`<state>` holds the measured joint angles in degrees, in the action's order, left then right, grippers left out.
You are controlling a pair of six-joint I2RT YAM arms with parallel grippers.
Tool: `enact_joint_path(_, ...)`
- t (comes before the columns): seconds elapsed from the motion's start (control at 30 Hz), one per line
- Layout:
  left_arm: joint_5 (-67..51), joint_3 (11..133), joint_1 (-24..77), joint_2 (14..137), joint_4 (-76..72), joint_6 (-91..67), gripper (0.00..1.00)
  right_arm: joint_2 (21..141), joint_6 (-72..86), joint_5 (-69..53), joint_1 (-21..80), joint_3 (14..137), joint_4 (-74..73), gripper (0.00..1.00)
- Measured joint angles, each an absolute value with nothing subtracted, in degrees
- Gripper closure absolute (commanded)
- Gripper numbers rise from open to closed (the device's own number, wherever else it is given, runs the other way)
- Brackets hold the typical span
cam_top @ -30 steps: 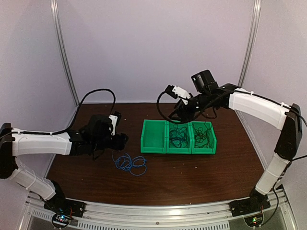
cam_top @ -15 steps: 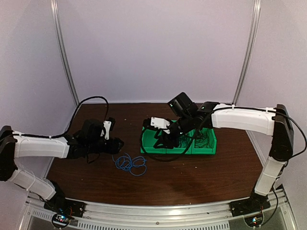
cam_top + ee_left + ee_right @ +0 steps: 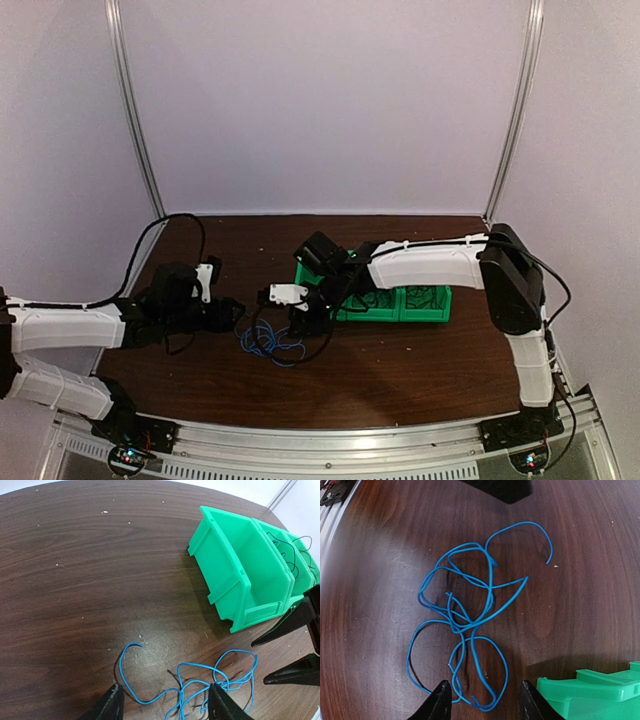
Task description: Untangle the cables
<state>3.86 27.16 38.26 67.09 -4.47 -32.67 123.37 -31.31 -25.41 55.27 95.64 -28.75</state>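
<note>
A tangle of thin blue cables [image 3: 270, 341] lies on the brown table, in front of the green bins. It shows in the left wrist view [image 3: 210, 680] and in the right wrist view [image 3: 465, 615]. My left gripper [image 3: 232, 315] is open, just left of the tangle, with the cables between its fingertips in its own view [image 3: 167, 702]. My right gripper [image 3: 298, 312] is open and low over the tangle's right side [image 3: 485, 702]. Dark cables [image 3: 378, 292] lie in the middle and right bins.
Three joined green bins [image 3: 432, 312] stand right of the tangle; the left one [image 3: 235, 575] looks empty in the left wrist view. The right arm reaches across in front of the bins. A metal rail [image 3: 330, 445] runs along the near edge.
My right arm has swung from above the bins down and left to the blue tangle. My left gripper has moved nearer and lower beside the tangle.
</note>
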Motion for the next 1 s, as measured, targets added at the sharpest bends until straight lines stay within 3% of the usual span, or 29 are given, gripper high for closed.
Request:
enact_joint_path(0.33,4.2,26.0,38.0,63.7,-4.1,-33.0,0.42,126.5,-29.8,-23.4,55.3,97.4,-27.3,0.62)
enact_joint_path(0.4,4.3,26.0,38.0,63.1,-3.8,-32.9,0.41,127.1,-29.5,-23.3,55.3,97.4,-27.4,0.71)
enact_joint_path(0.53,4.9,26.0,37.9,61.9,-2.9,-32.9,0.42,127.3,-28.4,-23.5,55.3,97.4,-27.4,0.99)
enact_joint_path(0.8,3.0,24.7,37.9,61.3,-4.2,-32.1,0.42,125.1,-26.4,-25.3,55.3,99.1,-30.7,1.0)
enact_joint_path(1.0,-4.8,20.5,37.9,52.6,-10.8,-29.3,0.38,118.2,-25.1,-26.9,55.3,106.0,-34.4,1.0)
